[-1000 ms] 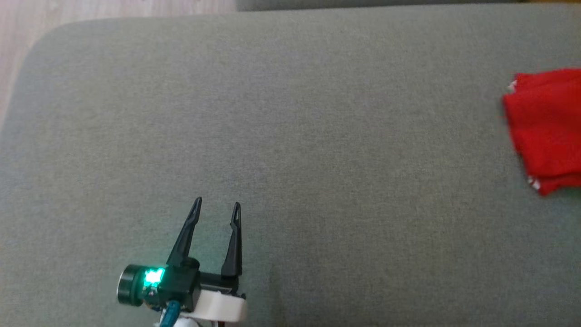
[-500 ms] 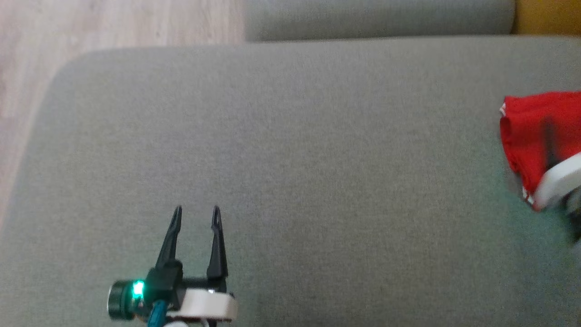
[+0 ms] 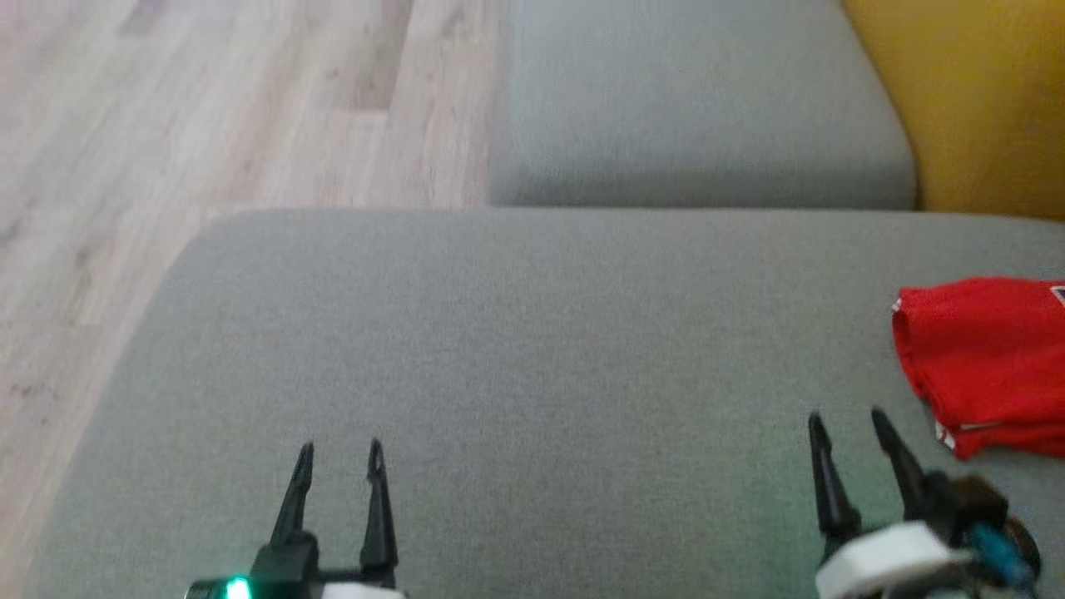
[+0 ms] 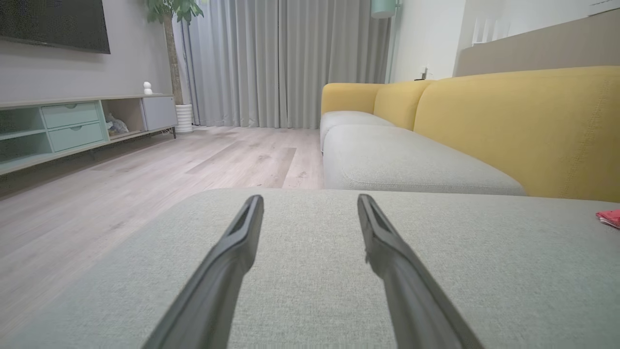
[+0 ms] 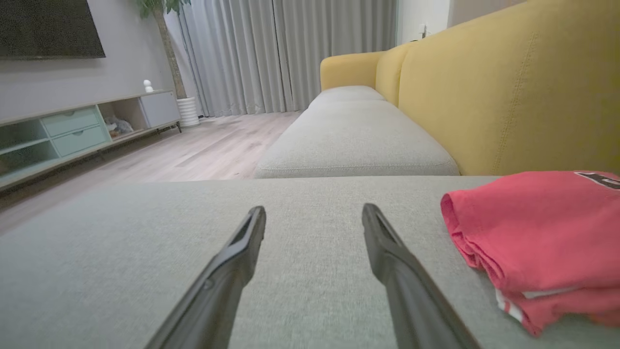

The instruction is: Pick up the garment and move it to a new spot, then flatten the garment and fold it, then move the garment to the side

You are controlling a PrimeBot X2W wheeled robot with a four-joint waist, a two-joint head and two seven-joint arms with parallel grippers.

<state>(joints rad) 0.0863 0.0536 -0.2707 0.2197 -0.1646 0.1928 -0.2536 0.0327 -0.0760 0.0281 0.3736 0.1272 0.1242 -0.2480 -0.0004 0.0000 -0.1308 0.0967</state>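
The garment [image 3: 986,362] is a red folded cloth with a white trim. It lies at the right edge of the grey cushion [image 3: 532,349] in the head view. It also shows in the right wrist view as the garment [image 5: 537,232], and as a small red bit [image 4: 610,218] far right in the left wrist view. My right gripper [image 3: 844,420] stands open just left of and below the garment, holding nothing. At the lower left, my left gripper [image 3: 339,456] is open and empty over bare cushion. Both pairs of fingers [image 5: 237,252] [image 4: 242,232] point along the cushion.
A second grey seat cushion [image 3: 699,108] lies beyond, with the yellow sofa back [image 3: 965,100] to the right. Wooden floor [image 3: 208,108] runs along the left. A low TV cabinet [image 4: 72,126] and curtains [image 4: 286,63] stand far off.
The head camera has tilted up, so the floor and far cushion came into view. My right gripper came off the garment and now stands open beside it; the garment lies still.
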